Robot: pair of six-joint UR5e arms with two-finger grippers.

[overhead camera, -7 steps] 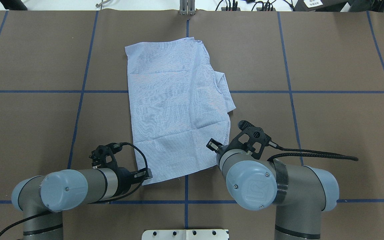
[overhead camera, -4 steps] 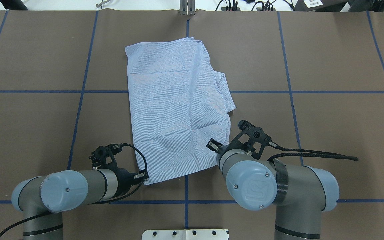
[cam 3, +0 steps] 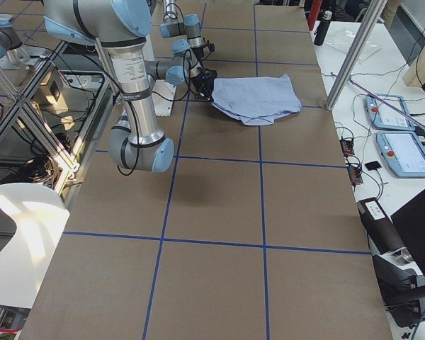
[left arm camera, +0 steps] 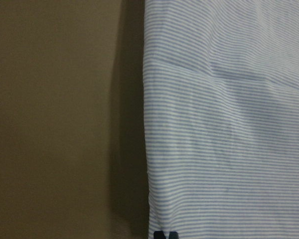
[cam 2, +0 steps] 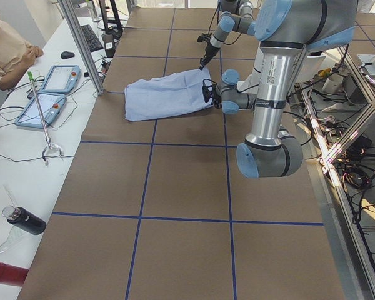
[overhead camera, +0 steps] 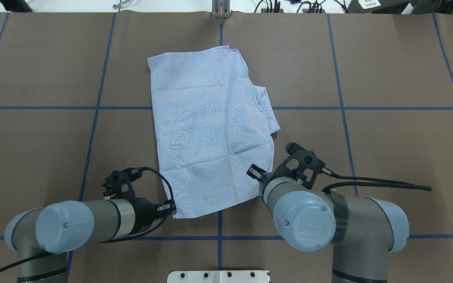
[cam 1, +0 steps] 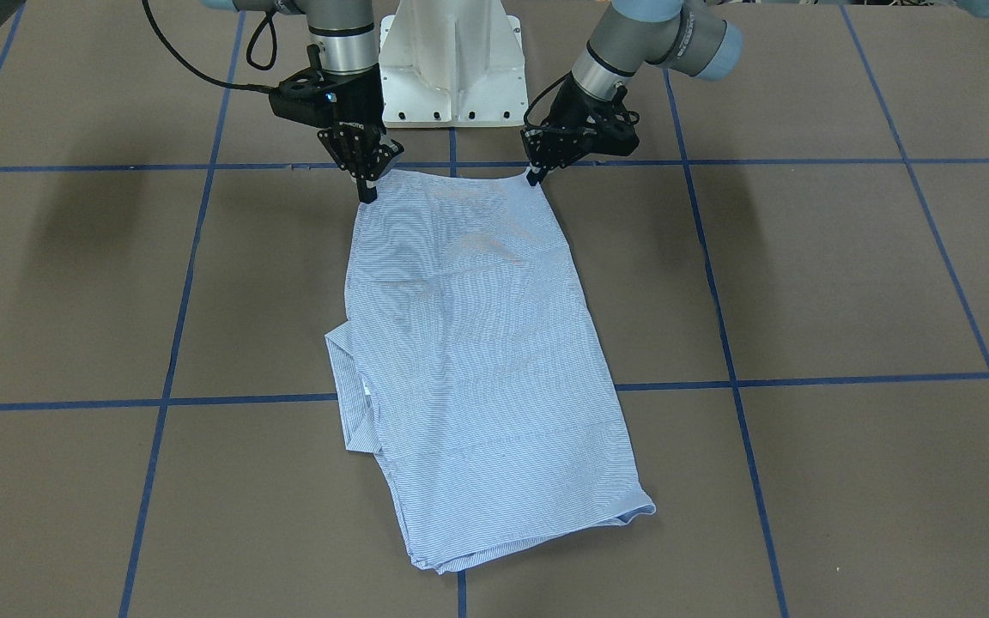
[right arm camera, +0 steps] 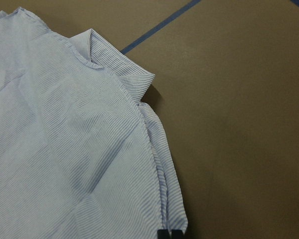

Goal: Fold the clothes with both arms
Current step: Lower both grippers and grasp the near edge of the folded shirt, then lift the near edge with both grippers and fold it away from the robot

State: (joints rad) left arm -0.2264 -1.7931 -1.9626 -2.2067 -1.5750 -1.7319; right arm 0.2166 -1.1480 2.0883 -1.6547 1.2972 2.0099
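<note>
— The left hand point(cam 1: 536, 175) and right hand point(cam 1: 367, 192) each close on a near corner of the shirt point(cam 1: 477, 343), which lies flat on the desk point(cam 1: 803, 275), running away from them.
— What could spoil it?
— A shallow pinch may catch only the top layer and slip. Farther out, the sleeve point(cam 1: 345, 382) on the right could drag and bunch if they lift unevenly.

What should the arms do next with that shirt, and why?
Probably lift both corners together, to start pulling them back toward the robot: the left fingers and right fingers each seem pinched on a near corner of the shirt, which lies flat and long.
</note>
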